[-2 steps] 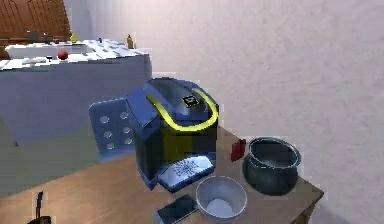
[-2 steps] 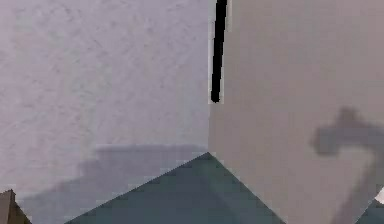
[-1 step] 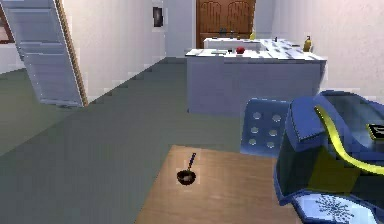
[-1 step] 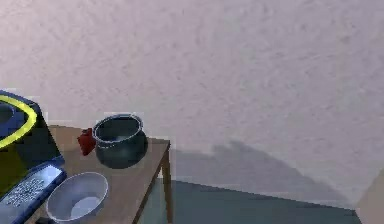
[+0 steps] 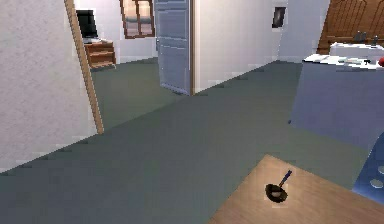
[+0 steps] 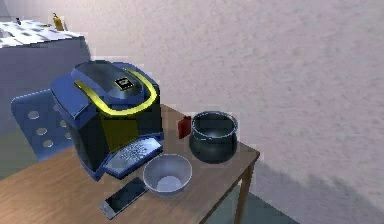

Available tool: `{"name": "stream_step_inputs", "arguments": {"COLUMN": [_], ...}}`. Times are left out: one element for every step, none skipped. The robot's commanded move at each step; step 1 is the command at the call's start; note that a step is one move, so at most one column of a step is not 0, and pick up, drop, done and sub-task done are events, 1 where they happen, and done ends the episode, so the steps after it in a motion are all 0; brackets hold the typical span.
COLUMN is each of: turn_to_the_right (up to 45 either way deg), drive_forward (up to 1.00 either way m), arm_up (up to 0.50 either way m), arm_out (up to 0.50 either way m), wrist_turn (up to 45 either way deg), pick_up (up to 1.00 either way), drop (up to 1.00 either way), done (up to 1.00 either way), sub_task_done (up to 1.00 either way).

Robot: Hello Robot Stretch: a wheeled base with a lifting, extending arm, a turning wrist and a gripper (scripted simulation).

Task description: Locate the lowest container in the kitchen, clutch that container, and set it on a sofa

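Wooden bench [image 6: 215, 178]: brown top in the arm side view, carrying the things listed below.
Blue and yellow boxy machine [image 6: 112, 115]: stands on the bench's left part, with a grey drip tray at its foot.
Black round pot [image 6: 213, 138]: upright near the bench's far right corner, apart from the machine.
Small red object [image 6: 184, 127]: between the machine and the pot, by the far edge; too small to name.
Pale grey round bowl [image 6: 167, 175]: upright, nearer the front edge than the pot, just beside the machine's drip tray; shallower than the pot.
Dark flat slab [image 6: 125, 198]: lies at the bench's front edge, left of the bowl.
Task's container: pot and bowl both sit on the bench; which one is meant cannot be told.
Jaws: their state cannot be told.
Blue perforated chair [image 6: 38, 120]: beside the bench's left end.
Small black pan [image 5: 277, 190]: thin handle, on a brown wooden corner [image 5: 300, 208] at the forward view's bottom right.
Blue-grey door [image 5: 172, 45]: stands ajar across the grey floor [image 5: 180, 130].
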Motion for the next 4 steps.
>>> {"name": "stream_step_inputs", "arguments": {"turn_to_the_right": [0.0,0.0,0.0,0.0], "drive_forward": [0.0,0.0,0.0,0.0], "arm_up": [0.5,0.38,0.0,0.0], "arm_out": [0.0,0.0,0.18,0.0], "wrist_turn": [0.0,0.0,0.0,45.0], "pick_up": [0.0,0.0,0.0,0.0], "drop": [0.0,0.0,0.0,0.0], "done": [0.0,0.0,0.0,0.0], "sub_task_done": [0.0,0.0,0.0,0.0]}}
